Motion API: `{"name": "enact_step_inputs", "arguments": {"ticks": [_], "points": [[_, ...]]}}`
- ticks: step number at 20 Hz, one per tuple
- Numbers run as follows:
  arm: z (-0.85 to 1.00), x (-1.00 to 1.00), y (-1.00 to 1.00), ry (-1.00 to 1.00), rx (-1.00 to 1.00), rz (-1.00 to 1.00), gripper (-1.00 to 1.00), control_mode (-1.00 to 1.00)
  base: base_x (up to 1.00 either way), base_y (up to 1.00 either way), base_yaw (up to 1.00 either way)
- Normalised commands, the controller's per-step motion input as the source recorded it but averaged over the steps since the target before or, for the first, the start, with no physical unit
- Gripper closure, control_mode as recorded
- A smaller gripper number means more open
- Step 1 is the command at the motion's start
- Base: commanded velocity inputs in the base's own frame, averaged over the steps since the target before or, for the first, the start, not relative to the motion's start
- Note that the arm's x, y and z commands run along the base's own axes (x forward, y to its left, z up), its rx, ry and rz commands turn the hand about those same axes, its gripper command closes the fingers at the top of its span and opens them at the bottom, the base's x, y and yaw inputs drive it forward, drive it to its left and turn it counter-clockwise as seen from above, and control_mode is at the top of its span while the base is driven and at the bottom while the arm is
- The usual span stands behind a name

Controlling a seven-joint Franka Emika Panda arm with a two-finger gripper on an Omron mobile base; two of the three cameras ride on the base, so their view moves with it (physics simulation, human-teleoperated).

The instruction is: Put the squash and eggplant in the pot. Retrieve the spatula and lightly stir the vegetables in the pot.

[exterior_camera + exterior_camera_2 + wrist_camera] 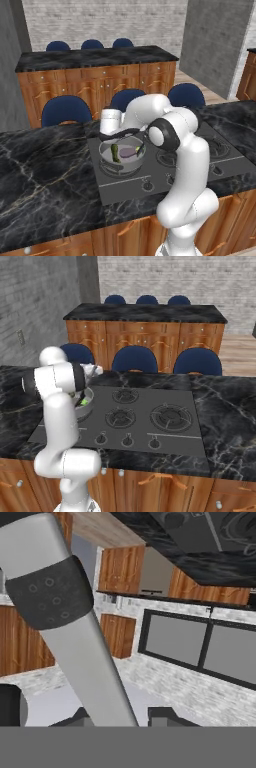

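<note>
The grey pot (106,161) stands on the stove's front left burner. Inside it lie the thin green squash (115,152) and the purple eggplant (129,153), side by side. My gripper (108,133) hovers over the pot's far rim, shut on the spatula (126,133), whose dark length stretches across above the pot. In the hand view the spatula's grey handle with a dark perforated band (75,627) runs up from between my fingertips (165,715). From the right base view the arm hides most of the pot (86,406); a bit of green squash (85,402) peeks out.
The black stove (200,165) with several burners and front knobs (127,441) is set in a dark marble counter (45,170). Blue chairs (65,111) stand behind the counter. A second counter with wooden cabinets (95,75) lies further back.
</note>
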Motion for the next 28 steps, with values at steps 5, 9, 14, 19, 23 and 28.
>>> {"name": "enact_step_inputs", "arguments": {"ticks": [5, 9, 14, 19, 23, 28], "points": [[-0.08, 0.18, 0.43, 0.07, -0.12, -0.16, 1.0, -1.0, 0.0, 0.0, 0.0], [-0.18, 0.3, 0.56, 0.04, -0.13, -0.18, 1.0, -1.0, 0.0, 0.0, 0.0], [-0.09, 0.4, 0.83, 0.09, -0.18, -0.2, 1.0, -1.0, 0.0, 0.0, 0.0], [0.0, 0.62, 0.91, 0.02, -0.18, -0.24, 1.0, -1.0, 0.0, 0.0, 0.0], [0.44, -0.1, 0.25, 0.01, -0.01, -0.1, 1.0, -1.0, 0.0, 0.0, 0.0], [0.44, -0.29, -0.02, 0.01, 0.0, 0.0, 1.0, -1.0, 0.0, 0.0, 0.0]]}}
